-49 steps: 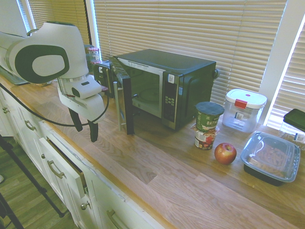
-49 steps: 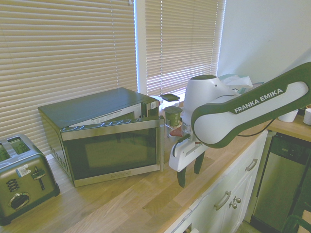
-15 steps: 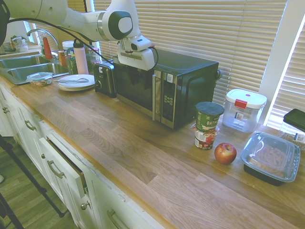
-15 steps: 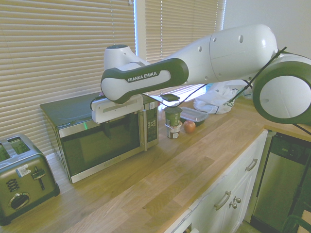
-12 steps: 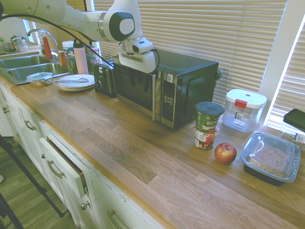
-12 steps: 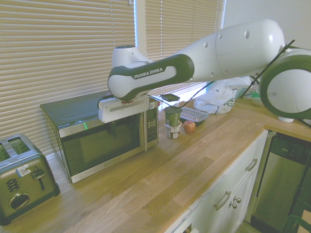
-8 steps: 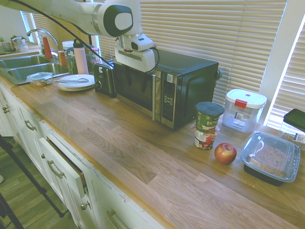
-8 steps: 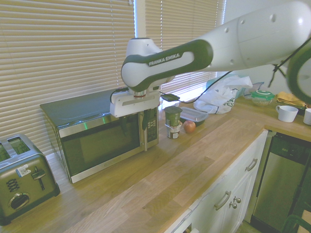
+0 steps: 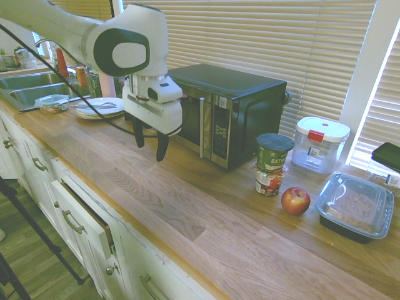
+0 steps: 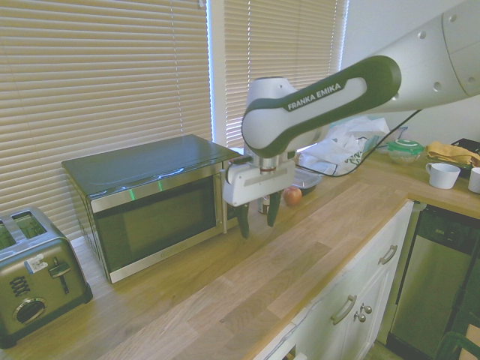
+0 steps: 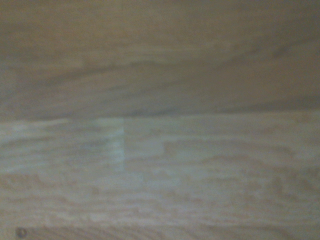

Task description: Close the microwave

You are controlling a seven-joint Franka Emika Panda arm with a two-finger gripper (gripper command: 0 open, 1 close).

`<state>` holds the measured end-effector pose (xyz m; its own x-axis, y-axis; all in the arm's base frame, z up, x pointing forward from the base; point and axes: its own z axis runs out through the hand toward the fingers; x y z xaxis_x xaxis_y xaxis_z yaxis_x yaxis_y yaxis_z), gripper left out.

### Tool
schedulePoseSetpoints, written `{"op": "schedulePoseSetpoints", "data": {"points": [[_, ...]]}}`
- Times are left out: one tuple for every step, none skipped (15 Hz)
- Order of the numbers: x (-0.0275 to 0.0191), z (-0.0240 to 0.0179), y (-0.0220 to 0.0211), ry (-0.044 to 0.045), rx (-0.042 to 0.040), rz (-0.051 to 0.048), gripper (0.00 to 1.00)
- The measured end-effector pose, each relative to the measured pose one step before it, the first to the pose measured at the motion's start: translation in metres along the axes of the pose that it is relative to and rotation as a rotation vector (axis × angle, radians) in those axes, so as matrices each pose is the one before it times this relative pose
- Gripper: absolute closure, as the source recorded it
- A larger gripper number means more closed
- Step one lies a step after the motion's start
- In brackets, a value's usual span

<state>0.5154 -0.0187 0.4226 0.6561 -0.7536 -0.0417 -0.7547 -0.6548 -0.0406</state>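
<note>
The black microwave [image 9: 231,106] [image 10: 154,206] stands at the back of the wooden counter with its silver-framed glass door flush against the body and its keypad panel on the right. Its vertical silver handle [image 9: 200,128] lies flat beside the keypad. My gripper [image 9: 150,142] [image 10: 257,217] hangs over the counter in front of the door, a short way off it, fingers pointing down, open and holding nothing. The wrist view shows only blurred wooden countertop [image 11: 160,150].
A toaster [image 10: 34,274] stands left of the microwave. Right of it are stacked cups [image 9: 272,164], an apple [image 9: 295,200], a clear lidded box [image 9: 320,144] and a black food tray [image 9: 355,206]. A plate [image 9: 100,107], bottles and a sink [image 9: 31,84] lie beyond. A drawer [image 9: 84,215] below the counter stands slightly open.
The microwave door went from ajar to fully shut as my gripper pressed along it. In the last half second the gripper pulled away from the door and dropped lower over the counter.
</note>
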Motion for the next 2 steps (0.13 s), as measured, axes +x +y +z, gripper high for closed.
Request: {"op": "schedulePoseSetpoints", "data": {"points": [[-0.01013, 0.00732, 0.01199, -0.00054, -0.00031, -0.00979, 0.00], [-0.01136, 0.00588, 0.01144, 0.00145, 0.00131, -0.00756, 0.00]]}}
